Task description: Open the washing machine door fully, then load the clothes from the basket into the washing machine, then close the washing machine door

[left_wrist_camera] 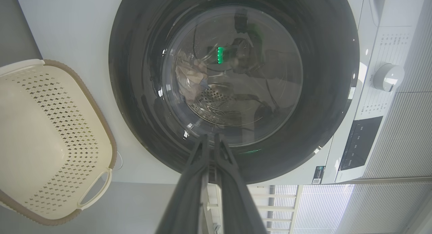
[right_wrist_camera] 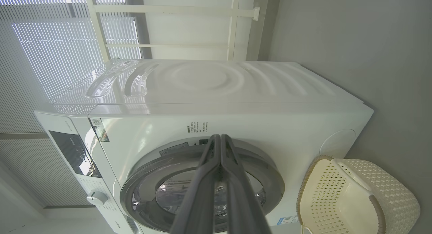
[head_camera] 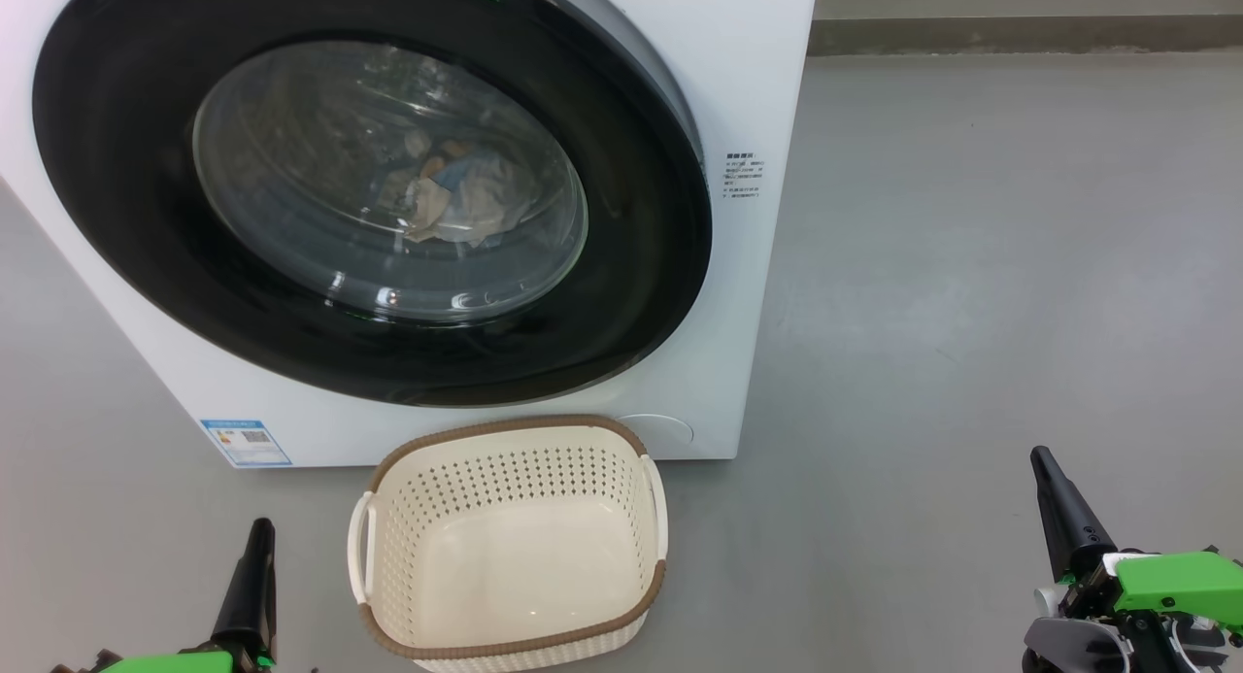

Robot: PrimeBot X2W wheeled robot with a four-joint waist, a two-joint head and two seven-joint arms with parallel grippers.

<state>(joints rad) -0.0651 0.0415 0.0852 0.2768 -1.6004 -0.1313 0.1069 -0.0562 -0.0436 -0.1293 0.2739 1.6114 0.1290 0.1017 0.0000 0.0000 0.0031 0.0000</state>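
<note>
Black washing machine door [head_camera: 126, 168] looks shut; clothes [head_camera: 456, 192] lie in the drum behind its glass, basket [head_camera: 505, 479] empty on the floor at the washing machine [head_camera: 757, 90] front. Left gripper [head_camera: 259, 532] and right gripper [head_camera: 1047, 464] closed, holding nothing. We judge the closing step done; next, a light push to check it holds.

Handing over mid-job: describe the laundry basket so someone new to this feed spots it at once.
Find the big white washing machine with its round black door. On the grey floor in front of it, below the door, stands the basket. Its cream perforated walls, brown rim and side handles set it apart from the smooth white machine behind.
</note>
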